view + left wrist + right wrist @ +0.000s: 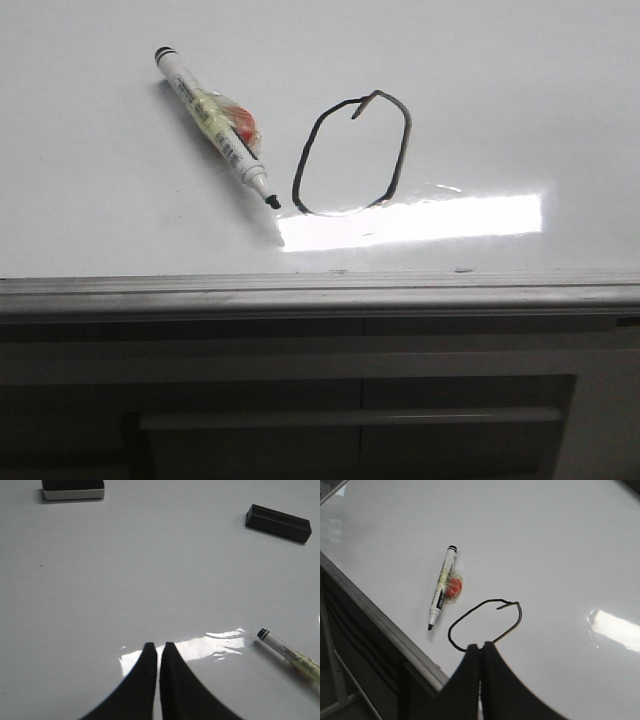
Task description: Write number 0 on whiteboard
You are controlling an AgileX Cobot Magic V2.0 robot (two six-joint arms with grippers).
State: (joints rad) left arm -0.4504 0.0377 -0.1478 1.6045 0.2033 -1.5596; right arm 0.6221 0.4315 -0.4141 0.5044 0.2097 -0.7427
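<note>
I am treating the drawing step as finished: the thin black hand-drawn oval number 0 [352,152] is closed on the glossy white whiteboard [520,90], so what is left, as I judge it, is keeping both arms clear of the wet ink. My right gripper [481,650] is hovering with its jaws pressed together and nothing between them, its tips overlapping the near end of the oval in the right wrist view. Any retreat should go up and away, not across the line, to avoid smearing. My left gripper [156,647] is likewise clenched and empty, sitting over bare board.

The white-barrelled black-tipped marker [215,125] is lying uncapped on the board just left of the 0, its tip near the oval's lower left corner, apart from it; something orange is taped to its barrel.

The 0 is sitting mid-board, taller than wide, slightly angular, line ends overlapping at top. A bright glare patch [420,222] is washing out its bottom edge.
</note>
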